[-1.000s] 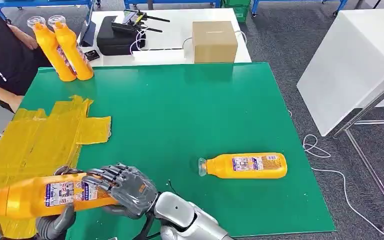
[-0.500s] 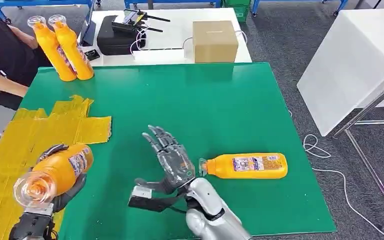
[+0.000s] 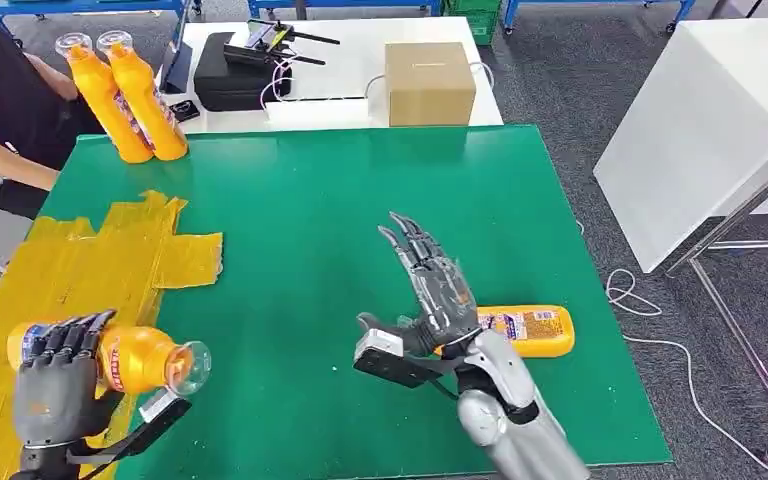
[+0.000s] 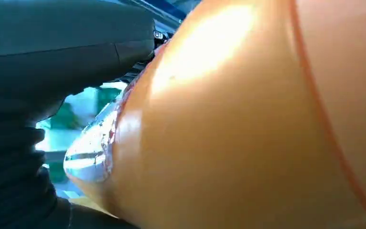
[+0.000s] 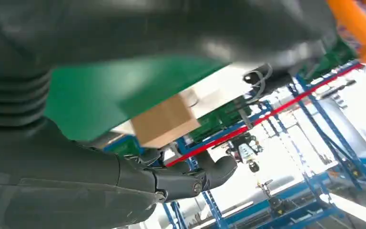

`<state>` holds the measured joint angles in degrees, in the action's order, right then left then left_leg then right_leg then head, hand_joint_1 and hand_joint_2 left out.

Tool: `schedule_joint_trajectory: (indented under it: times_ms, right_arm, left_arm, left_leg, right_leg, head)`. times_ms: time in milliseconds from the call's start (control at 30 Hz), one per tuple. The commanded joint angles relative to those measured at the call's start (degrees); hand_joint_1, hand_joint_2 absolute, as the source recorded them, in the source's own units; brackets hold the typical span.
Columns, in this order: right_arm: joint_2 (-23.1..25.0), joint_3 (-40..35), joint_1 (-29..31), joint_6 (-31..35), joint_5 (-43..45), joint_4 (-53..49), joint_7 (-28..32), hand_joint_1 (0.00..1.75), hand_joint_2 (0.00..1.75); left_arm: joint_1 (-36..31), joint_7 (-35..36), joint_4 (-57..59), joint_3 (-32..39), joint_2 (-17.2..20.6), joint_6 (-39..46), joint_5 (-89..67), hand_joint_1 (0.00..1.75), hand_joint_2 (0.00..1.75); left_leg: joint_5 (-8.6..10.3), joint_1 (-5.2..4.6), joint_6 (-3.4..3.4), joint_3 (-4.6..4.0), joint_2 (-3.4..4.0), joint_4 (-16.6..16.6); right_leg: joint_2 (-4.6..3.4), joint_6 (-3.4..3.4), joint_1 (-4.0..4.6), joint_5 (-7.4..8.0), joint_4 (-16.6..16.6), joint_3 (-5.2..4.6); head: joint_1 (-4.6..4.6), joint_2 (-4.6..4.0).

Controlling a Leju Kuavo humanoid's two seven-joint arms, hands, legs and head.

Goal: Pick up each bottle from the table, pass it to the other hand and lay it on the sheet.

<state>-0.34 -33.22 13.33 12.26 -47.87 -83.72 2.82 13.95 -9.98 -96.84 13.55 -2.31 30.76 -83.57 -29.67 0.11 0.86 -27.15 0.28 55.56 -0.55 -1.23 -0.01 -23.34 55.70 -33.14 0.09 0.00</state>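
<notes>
Judging progress: your left hand [image 3: 55, 385] had its fingers grasping one orange bottle [image 3: 130, 358] over the yellow sheet [image 3: 70, 275], not yet laid down. Right hand [image 3: 430, 290] was released, fingers spread, above the second bottle [image 3: 525, 330] lying on the green desk [image 3: 340, 220].

Silver right arm [image 3: 505, 425]; dark grey hands; ribbed grey wrist covers

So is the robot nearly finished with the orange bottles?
Not yet. No bottle lies on the crinkled yellow sheet. The left hand holds one orange plastic bottle above it. The right hand is open over another bottle lying on the green table.
</notes>
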Motion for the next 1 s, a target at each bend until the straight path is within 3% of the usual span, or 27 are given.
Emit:
schedule_joint_trajectory:
  times_ms: [33, 400, 533, 733, 767, 1000]
  right_arm:
    - [-8.34, 0.69, 1.4, -3.19, 0.04, -1.8, -1.33, 0.0, 1.75]
    - [-8.37, 0.14, 1.77, -3.93, 0.49, -1.57, -1.49, 0.0, 1.75]
    - [-12.17, -0.47, 4.57, -8.29, 3.41, 0.48, -1.39, 0.0, 1.75]
    - [-18.37, 0.02, 7.39, -14.53, 6.77, 1.14, -0.97, 0.0, 1.75]
    - [-18.99, -0.14, 8.0, -15.41, 7.17, 1.58, -0.98, 0.0, 1.75]
    - [-19.36, -3.07, 13.91, -19.75, 8.85, 9.23, -2.18, 0.0, 1.75]
  left_arm:
    - [-4.78, 4.05, 15.93, 1.31, 4.74, -2.0, -3.26, 1.75, 1.75]
    - [-4.52, 5.16, 15.39, 0.91, 4.8, -4.0, -3.61, 1.75, 1.75]
    - [-6.69, 4.12, 22.39, 0.26, 7.65, -9.42, -0.39, 1.75, 1.75]
    - [-7.2, -0.29, 26.14, 0.35, 8.26, -12.34, 5.12, 1.75, 1.75]
    - [-7.0, -0.34, 26.53, -0.55, 8.91, -13.29, 4.04, 0.0, 0.0]
    - [-6.21, -4.11, 26.45, -2.26, 10.17, -16.04, 9.77, 0.0, 0.0]
  left_leg:
    - [0.04, 0.02, -0.05, 0.17, -0.2, -0.15]
    - [-0.01, 0.1, -0.05, 0.21, -0.11, -0.11]
    - [0.03, 0.03, -0.02, 0.07, -0.05, -0.08]
    - [0.02, 0.03, -0.03, 0.15, -0.06, -0.13]
    - [0.02, 0.1, -0.05, 0.25, -0.06, -0.18]
    - [0.01, 0.02, -0.03, 0.16, -0.11, -0.13]
  right_leg:
    - [0.21, -0.01, 0.03, -0.02, -0.13, 0.22]
    - [0.13, -0.04, 0.12, -0.02, -0.12, 0.26]
    - [0.06, -0.02, 0.02, 0.01, -0.04, 0.1]
    - [0.03, -0.03, 0.0, 0.04, -0.12, 0.24]
    - [0.05, -0.04, 0.06, 0.06, -0.21, 0.36]
    - [0.13, -0.04, -0.02, 0.04, -0.11, 0.29]
  head:
    - [-0.02, 0.0]
    - [-0.02, 0.0]
    - [0.0, 0.0]
    - [-0.04, 0.0]
    - [-0.02, 0.0]
    - [-0.04, 0.0]
